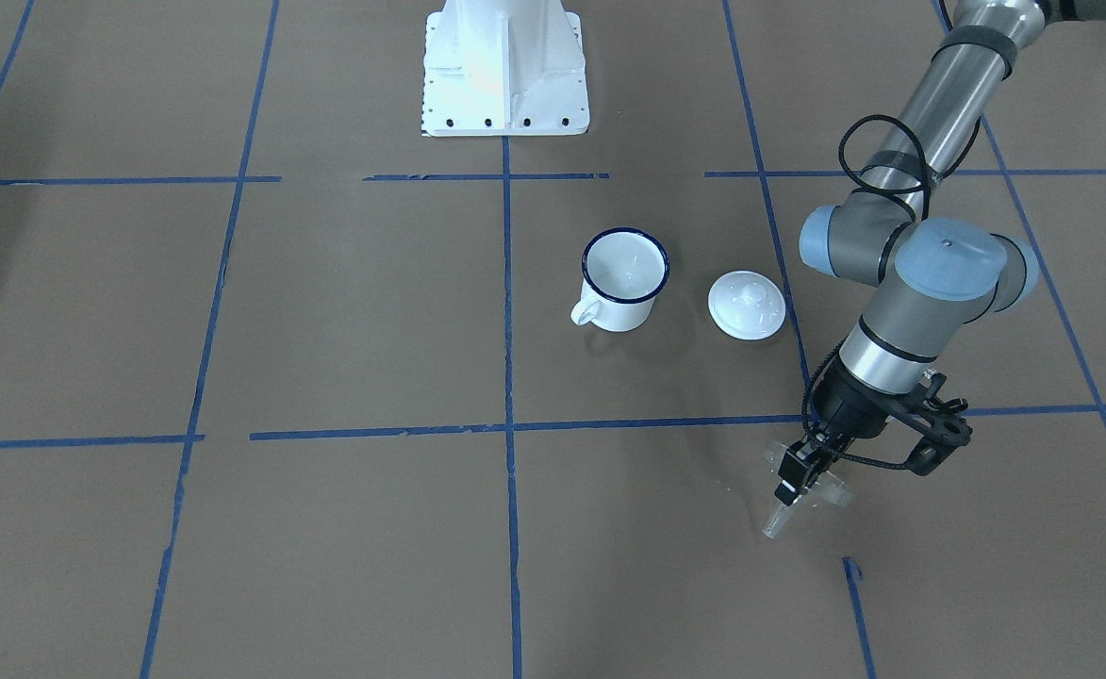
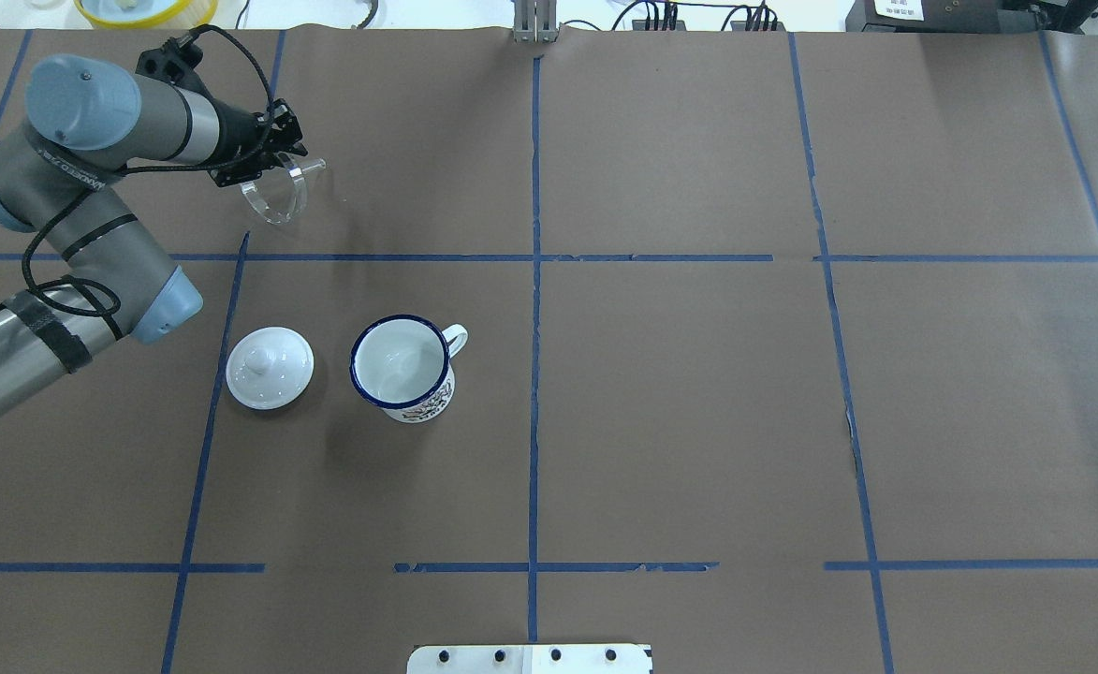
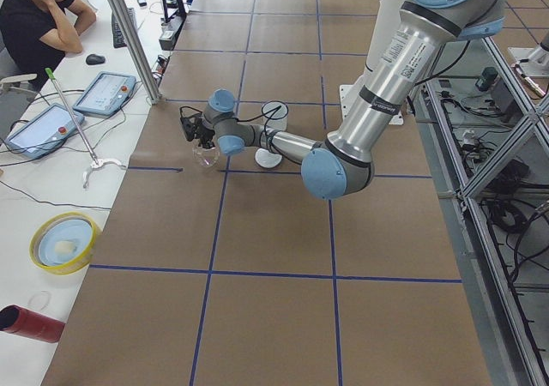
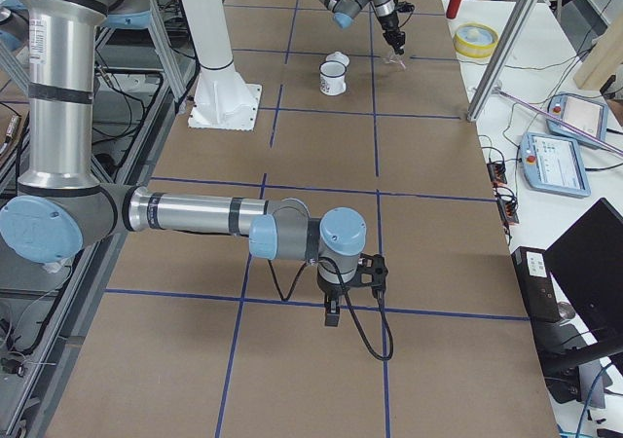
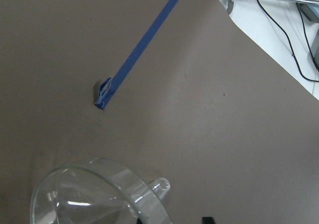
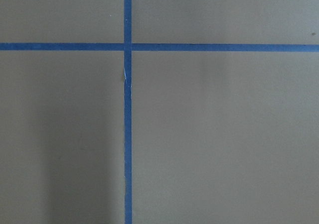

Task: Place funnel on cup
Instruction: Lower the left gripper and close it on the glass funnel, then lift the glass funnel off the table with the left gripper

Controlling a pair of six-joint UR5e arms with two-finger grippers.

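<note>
Left claw [image 2: 277, 157] closing around funnel [image 2: 274, 195] rim, not yet gripping, far left on bench [image 2: 698, 421]. Funnel tipped, spout sideways; I think it must turn spout-down. Cup [image 2: 402, 368] well apart, mouth up, ready. Lid [image 2: 270, 367] beside cup, out of way. Right claw [image 4: 333, 313]: wide open.

Opposed overhead and front views around cup [image 2: 402, 369]
</note>
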